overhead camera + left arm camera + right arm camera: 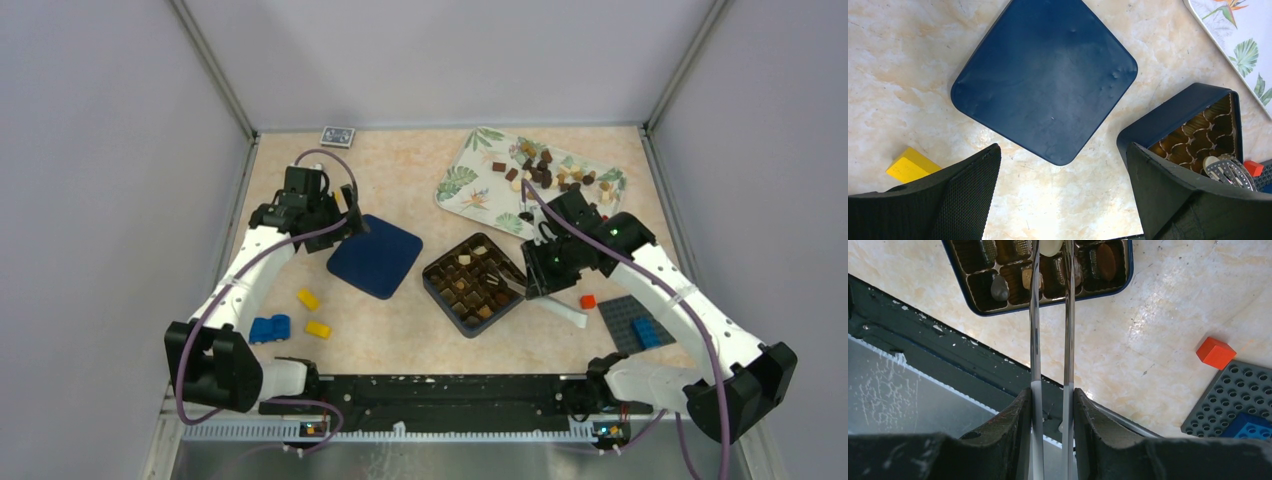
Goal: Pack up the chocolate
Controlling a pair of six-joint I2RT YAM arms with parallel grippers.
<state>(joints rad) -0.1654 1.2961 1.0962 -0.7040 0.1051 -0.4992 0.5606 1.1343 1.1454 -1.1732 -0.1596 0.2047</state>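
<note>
Most of the chocolate (545, 168) lay loose on the leaf-print tray (470, 192), and some already filled cells of the box (445, 310). A cream piece showed between the tips of the tongs (1034, 340), which the right gripper (1051, 392) clamped over the box, so this looked like the placing step. The next move would call for easing the squeeze, then fetching another piece from the tray. The left gripper (1063, 147) hung spread wide above the lid (1048, 75).

Yellow bricks (308, 298) near a blue brick (269, 328) at left; red brick (588, 301) just beside a grey baseplate (615, 316) at right.
</note>
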